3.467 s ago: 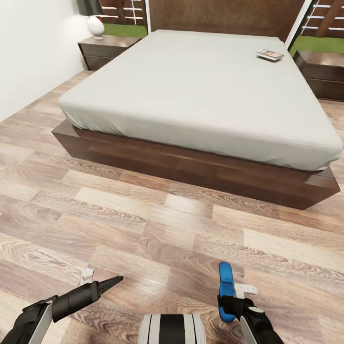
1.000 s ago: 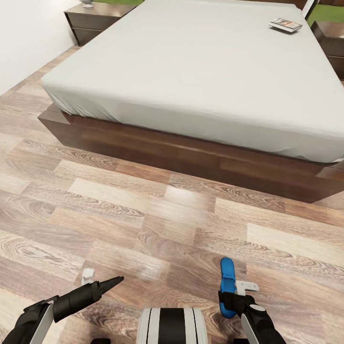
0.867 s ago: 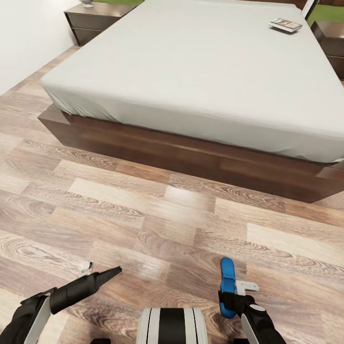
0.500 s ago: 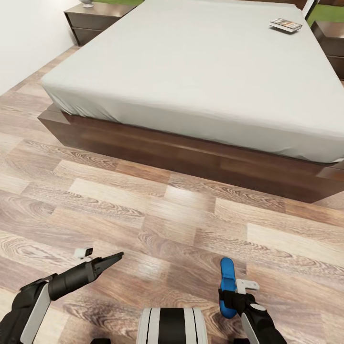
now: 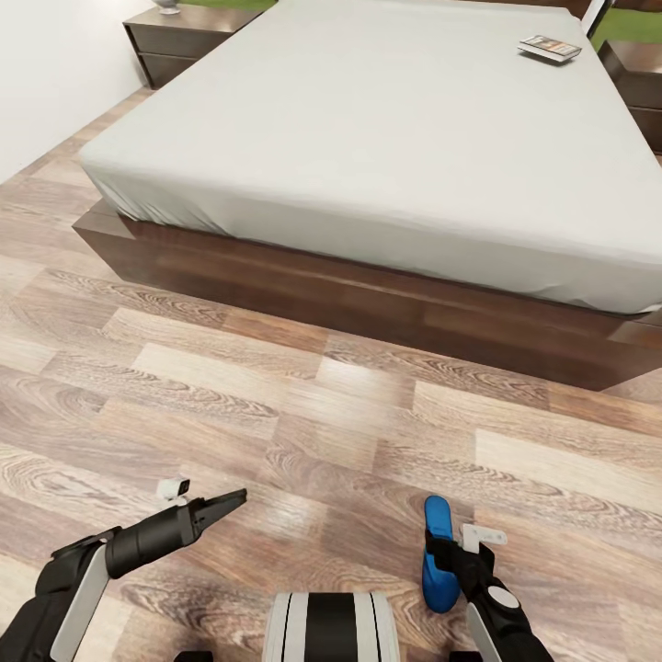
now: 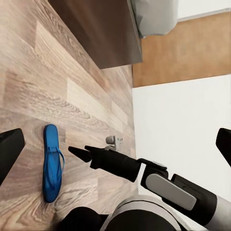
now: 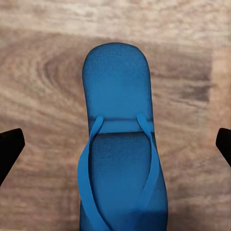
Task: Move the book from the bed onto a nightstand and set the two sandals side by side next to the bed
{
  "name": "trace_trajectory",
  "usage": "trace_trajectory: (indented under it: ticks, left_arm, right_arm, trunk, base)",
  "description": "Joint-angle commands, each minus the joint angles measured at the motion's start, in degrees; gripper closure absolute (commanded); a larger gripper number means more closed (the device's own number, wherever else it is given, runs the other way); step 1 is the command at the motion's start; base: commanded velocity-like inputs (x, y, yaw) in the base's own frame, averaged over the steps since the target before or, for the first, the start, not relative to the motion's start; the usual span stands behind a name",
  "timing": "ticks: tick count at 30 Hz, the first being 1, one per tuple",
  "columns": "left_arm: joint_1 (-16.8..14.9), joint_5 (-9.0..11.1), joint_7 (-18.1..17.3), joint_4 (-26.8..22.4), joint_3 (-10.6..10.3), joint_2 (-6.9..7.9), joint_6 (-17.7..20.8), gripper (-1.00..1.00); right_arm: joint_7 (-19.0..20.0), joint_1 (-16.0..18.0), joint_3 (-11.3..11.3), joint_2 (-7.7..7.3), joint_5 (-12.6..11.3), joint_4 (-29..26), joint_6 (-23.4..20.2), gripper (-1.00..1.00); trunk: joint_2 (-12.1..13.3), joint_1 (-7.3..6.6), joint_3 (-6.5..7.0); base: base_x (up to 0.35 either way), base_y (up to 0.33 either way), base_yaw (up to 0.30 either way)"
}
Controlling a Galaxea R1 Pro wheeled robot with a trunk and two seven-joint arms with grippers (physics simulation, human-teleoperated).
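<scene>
1. Right wrist view shows the right fingers (image 7: 115, 144) spread wide, holding nothing, over a blue sandal (image 7: 120, 144) with thin straps, flat on the floor (image 7: 43, 77).
2. Left wrist view shows the left fingers (image 6: 115, 149) wide open too, empty.
3. Head view shows the book (image 5: 549, 48) on the grey bed (image 5: 368, 138), near a nightstand (image 5: 179, 32); lots of bare wood floor lies between.

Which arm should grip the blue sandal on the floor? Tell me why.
Right: the right fingers, open, flank the sandal, while the left fingers hang off to its side over bare floor.
</scene>
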State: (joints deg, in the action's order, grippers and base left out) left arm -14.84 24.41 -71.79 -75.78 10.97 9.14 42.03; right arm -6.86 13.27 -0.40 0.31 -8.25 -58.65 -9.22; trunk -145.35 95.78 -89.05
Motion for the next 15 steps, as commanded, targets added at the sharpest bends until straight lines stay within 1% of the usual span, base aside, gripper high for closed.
trace_trajectory:
  ticks: [1,5,8,10,15]
  left_arm:
    - [-0.02,0.14,-0.01,0.00,-0.03,0.01,0.53,-1.00]
    - [-0.02,-0.02,0.19,0.01,-0.13,-0.12,0.51,-1.00]
    - [-0.02,-0.11,0.23,0.15,-0.10,-0.80,0.51,-1.00]
    - [-0.02,-0.13,0.24,0.42,-0.10,-0.96,0.51,-1.00]
    - [-0.02,-0.15,0.24,0.76,-0.15,-1.12,0.51,-1.00]
  right_arm:
    - [-0.18,0.00,-0.03,0.03,-0.45,-0.09,-0.19,-1.00]
    - [-0.17,0.00,-0.04,0.04,-0.47,0.74,0.37,-1.00]
    - [-0.17,0.00,-0.04,0.04,-0.47,4.11,0.59,-1.00]
    - [-0.17,0.03,-0.04,0.04,-0.48,5.32,0.64,-1.00]
    - [-0.17,0.08,-0.05,-0.02,-0.54,6.48,0.69,-1.00]
  trunk:
    - [-0.01,-0.01,-0.03]
    - [-0.01,-0.01,-0.03]
    - [-0.01,-0.01,-0.03]
    - [-0.01,-0.01,-0.03]
    - [-0.08,0.12,-1.14]
  base:
    - [0.000,0.000,0.000]
    - [0.000,0.000,0.000]
    - [0.000,0.000,0.000]
    - [0.000,0.000,0.000]
    - [0.000,0.000,0.000]
